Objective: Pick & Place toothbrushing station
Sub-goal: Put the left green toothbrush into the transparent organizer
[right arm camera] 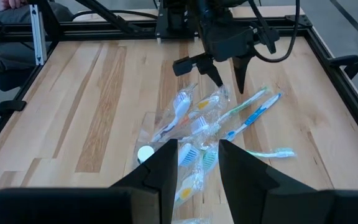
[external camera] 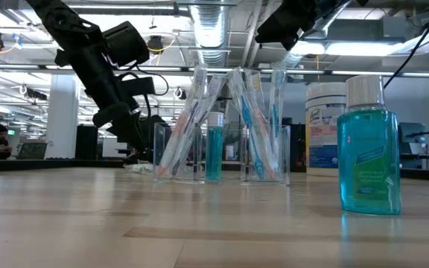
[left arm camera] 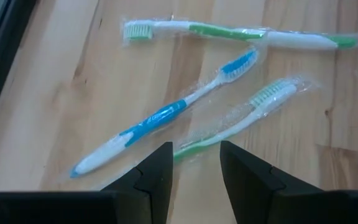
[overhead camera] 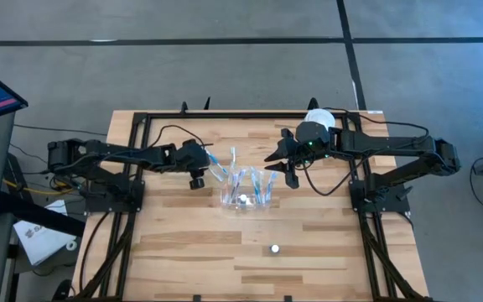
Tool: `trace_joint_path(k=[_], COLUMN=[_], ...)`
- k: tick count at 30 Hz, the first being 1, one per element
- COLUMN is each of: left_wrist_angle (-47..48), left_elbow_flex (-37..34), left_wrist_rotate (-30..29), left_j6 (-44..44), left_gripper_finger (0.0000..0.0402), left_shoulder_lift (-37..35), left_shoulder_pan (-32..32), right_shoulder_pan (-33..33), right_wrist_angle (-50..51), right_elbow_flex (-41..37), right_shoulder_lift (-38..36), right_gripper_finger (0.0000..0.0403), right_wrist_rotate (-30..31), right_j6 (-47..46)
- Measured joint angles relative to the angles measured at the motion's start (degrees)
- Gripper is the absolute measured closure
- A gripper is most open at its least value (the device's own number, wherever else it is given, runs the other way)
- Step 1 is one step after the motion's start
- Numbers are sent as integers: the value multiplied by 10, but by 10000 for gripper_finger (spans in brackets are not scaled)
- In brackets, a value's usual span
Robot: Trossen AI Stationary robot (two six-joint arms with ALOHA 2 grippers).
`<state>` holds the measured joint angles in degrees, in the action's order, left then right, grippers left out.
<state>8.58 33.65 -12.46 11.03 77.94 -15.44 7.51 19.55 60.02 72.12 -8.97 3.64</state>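
Here the left gripper (left arm camera: 194, 171) is hovering, fingers apart, over three wrapped toothbrushes (left arm camera: 166, 115) lying on the table (overhead camera: 174, 243) beside the clear holder (overhead camera: 246, 200). The right gripper (right arm camera: 197, 165) is hanging above that holder, fingers apart, gripping nothing.

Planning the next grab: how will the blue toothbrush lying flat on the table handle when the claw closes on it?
The blue toothbrush is thin, so probably light and fairly stiff. Its clear wrapper looks glossy, so it may slip. It lies flat on the table, so a rigid claw may struggle to get under it.
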Motion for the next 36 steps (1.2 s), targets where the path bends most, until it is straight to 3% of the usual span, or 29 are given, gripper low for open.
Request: trace_joint_path(k=[11,28,36], left_wrist_angle=[-5,-10,-18], left_elbow_flex=[0,1,1], left_wrist_rotate=[-24,13,-24], left_j6=[8,69,128], left_gripper_finger=[293,302,271], left_shoulder_lift=[0,50,74], left_shoulder_pan=[-34,-60,-40], right_shoulder_pan=[0,0,0], right_wrist_angle=[0,0,3], right_elbow_flex=[0,0,0], right_shoulder_lift=[0,0,3], right_gripper_finger=[295,295,295], right_wrist_rotate=[0,0,0], right_j6=[1,11,13])
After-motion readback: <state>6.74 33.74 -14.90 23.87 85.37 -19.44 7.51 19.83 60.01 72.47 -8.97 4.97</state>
